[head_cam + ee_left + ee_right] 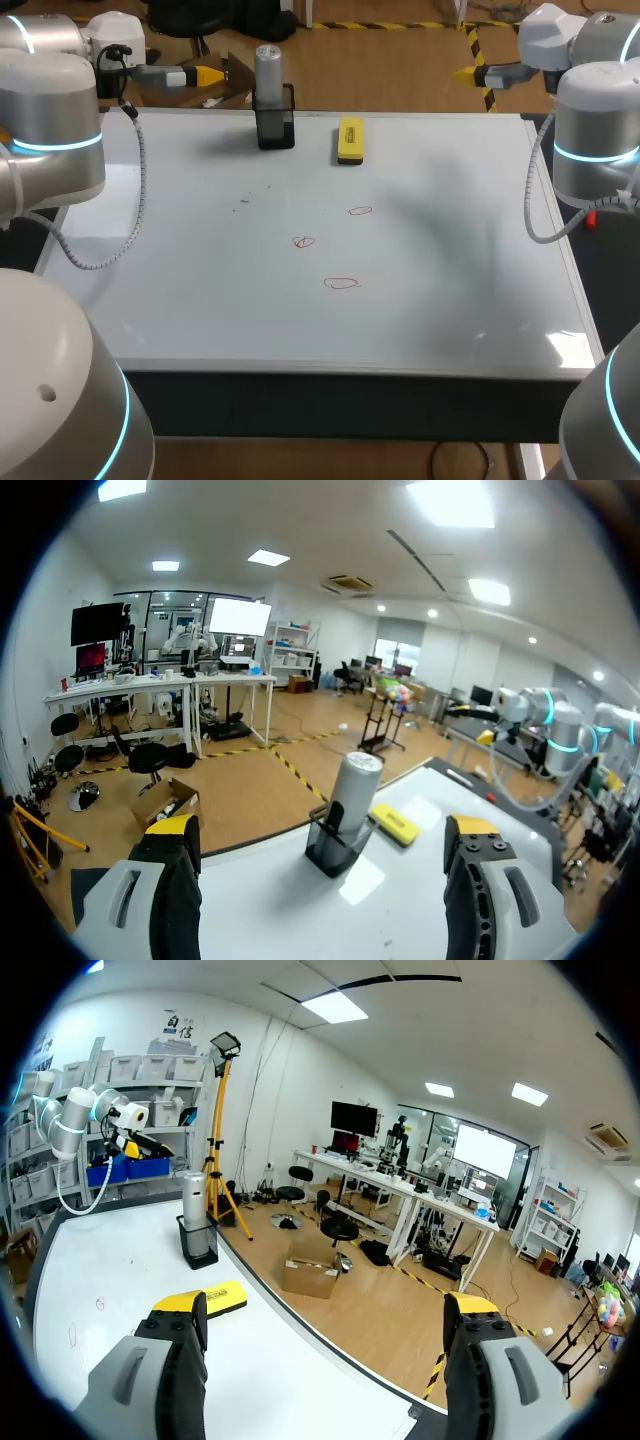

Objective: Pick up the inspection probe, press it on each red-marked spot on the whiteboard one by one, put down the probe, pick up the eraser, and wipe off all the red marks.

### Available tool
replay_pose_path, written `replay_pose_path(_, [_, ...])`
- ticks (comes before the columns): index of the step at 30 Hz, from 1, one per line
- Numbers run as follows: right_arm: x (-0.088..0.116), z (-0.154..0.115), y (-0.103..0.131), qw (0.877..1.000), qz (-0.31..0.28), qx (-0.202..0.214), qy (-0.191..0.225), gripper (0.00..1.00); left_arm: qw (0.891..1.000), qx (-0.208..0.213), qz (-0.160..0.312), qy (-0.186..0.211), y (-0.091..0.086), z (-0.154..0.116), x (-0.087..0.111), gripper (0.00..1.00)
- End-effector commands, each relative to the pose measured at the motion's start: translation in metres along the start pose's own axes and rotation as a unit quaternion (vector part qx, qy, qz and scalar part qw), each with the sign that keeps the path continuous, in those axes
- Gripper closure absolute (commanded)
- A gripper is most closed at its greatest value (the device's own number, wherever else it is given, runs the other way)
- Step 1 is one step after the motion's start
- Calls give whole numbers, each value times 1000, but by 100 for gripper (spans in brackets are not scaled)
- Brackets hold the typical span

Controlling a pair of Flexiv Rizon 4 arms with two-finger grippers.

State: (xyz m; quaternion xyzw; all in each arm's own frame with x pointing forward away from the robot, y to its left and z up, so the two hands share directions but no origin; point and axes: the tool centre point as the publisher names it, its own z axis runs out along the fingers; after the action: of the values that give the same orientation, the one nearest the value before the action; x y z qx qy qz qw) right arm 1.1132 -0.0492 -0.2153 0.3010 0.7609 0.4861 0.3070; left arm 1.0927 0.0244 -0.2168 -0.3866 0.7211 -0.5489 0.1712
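Fingers of the left gripper (320,828) stand wide apart with nothing between them, and the glossy white whiteboard (400,900) stretches out below and ahead. Just ahead of them the grey cylindrical inspection probe (355,785) stands upright in a black box-shaped holder (333,848), with the flat yellow block eraser (395,823) lying on the board just beyond it. The right gripper (325,1305) is likewise spread and empty. The eraser lies close ahead of it and the probe stands farther on. Three red-marked spots (341,283) sit mid-board, well apart from both grippers.
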Motion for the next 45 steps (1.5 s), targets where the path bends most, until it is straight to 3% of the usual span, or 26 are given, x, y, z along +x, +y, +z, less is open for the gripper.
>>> replay_pose_path(1, [0, 0, 0, 1000, 0, 0, 0, 0, 1000, 0, 0, 1, 0, 0, 0, 0])
replay_pose_path(26, [0, 0, 0, 1000, 0, 0, 0, 0, 1000, 0, 0, 1, 0, 0, 0, 0])
replay_pose_path(33, [0, 0, 0, 1000, 0, 0, 0, 0, 988, 39, 65, 133, -24, 31, -21, 0])
replay_pose_path(40, [0, 0, 0, 1000, 0, 0, 0, 0, 981, 2, 82, 174, -32, 59, -24, 0])
replay_pose_path(43, [0, 0, 0, 1000, 0, 0, 0, 0, 970, -3, 101, 220, -27, 65, -23, 0])
replay_pose_path(45, [0, 0, 0, 1000, 0, 0, 0, 0, 957, 10, 114, 267, -22, 66, -24, 0])
